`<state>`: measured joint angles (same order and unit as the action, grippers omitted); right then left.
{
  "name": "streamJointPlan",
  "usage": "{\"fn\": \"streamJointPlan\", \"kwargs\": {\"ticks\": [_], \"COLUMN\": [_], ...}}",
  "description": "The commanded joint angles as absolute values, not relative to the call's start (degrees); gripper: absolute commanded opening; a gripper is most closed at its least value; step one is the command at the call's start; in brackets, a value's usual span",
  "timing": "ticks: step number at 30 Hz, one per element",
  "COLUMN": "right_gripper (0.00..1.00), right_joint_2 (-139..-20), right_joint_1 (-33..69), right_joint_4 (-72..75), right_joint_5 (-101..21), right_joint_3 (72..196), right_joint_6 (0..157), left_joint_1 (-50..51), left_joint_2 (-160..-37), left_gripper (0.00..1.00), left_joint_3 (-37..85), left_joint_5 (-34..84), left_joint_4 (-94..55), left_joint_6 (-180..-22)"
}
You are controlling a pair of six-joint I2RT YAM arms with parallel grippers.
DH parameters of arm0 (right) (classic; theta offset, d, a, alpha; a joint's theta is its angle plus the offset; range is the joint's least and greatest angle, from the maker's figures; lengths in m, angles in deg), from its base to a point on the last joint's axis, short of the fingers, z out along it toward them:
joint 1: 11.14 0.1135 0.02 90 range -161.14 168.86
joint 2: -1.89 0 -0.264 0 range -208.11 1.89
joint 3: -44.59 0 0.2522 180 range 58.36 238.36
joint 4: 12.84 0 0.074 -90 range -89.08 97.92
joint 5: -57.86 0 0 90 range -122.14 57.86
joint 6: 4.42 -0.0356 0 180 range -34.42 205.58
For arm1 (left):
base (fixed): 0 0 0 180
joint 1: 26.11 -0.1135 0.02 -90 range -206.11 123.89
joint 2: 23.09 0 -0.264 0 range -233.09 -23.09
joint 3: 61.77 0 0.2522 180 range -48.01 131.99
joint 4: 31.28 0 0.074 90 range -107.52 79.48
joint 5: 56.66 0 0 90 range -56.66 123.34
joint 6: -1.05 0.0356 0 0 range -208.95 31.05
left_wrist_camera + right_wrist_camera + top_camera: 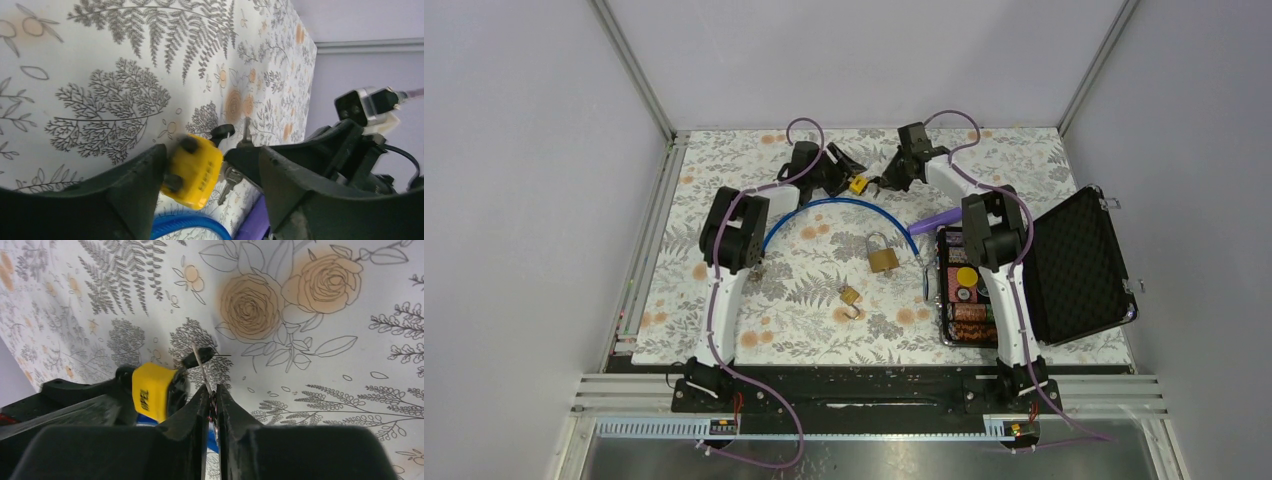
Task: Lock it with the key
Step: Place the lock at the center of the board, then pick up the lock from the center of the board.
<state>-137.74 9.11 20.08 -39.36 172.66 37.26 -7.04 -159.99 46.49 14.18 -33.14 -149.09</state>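
The yellow padlock (152, 390), its dark lettering too small to be read, is flanked by the parted jaws of the left gripper (197, 159) above the far tablecloth (804, 300). A key (200, 362) is pinched tight in the right gripper (213, 392).

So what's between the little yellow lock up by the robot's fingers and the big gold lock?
The blue cable curves across between the yellow lock and the gold lock. The rest is bare flowery tablecloth. The top view shows it.

Glossy yellow plastic padlock (192, 171), metal key (200, 366)
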Motion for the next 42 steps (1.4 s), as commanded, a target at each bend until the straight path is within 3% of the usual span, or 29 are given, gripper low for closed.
{"fn": "streamJointPlan", "kwargs": {"ticks": [1,4,5,8,11,20,27,33,42], "right_gripper": [0.21,0.36,0.45,0.67,0.76,0.82,0.99,1.00,1.00], "right_joint_2": [-138.8,-136.5,-135.5,-132.1,-127.4,-105.3,-97.0,-99.1,-108.7], "right_joint_1": [9.4,9.4,9.4,9.4,9.4,12.7,22.7,27.4,28.9], "right_joint_4": [25.8,26.1,26.1,26.0,25.8,20.9,22.2,23.0,26.0], "right_joint_5": [-40.0,-37.4,-36.8,-35.2,-33.0,-32.5,-24.0,-21.0,-21.7], "right_joint_3": [177.0,175.8,175.3,173.1,168.8,141.4,127.6,128.0,135.0], "right_joint_6": [38.4,39.9,40.6,43.6,47.3,59.0,62.0,63.4,68.0], "left_joint_1": [-7.3,-7.5,-7.7,-8.6,-9.2,-9.9,-9.8,-9.7,-9.7], "left_joint_2": [-158.8,-155.5,-154.4,-150.4,-146.0,-130.6,-114.8,-102.5,-97.2], "left_gripper": [0.75,0.86,0.97,0.99,0.99,0.99,0.99,0.99,0.99], "left_joint_3": [48.6,47.7,47.4,46.0,45.8,38.3,24.6,14.2,14.2], "left_joint_5": [15.0,19.3,20.0,20.4,22.4,32.3,29.3,26.2,27.2], "left_joint_4": [-31.6,-27.3,-26.3,-24.9,-19.9,-7.7,-7.6,-9.8,-6.0], "left_joint_6": [-145.6,-142.4,-141.5,-138.7,-134.8,-125.6,-127.5,-128.6,-128.0]}}
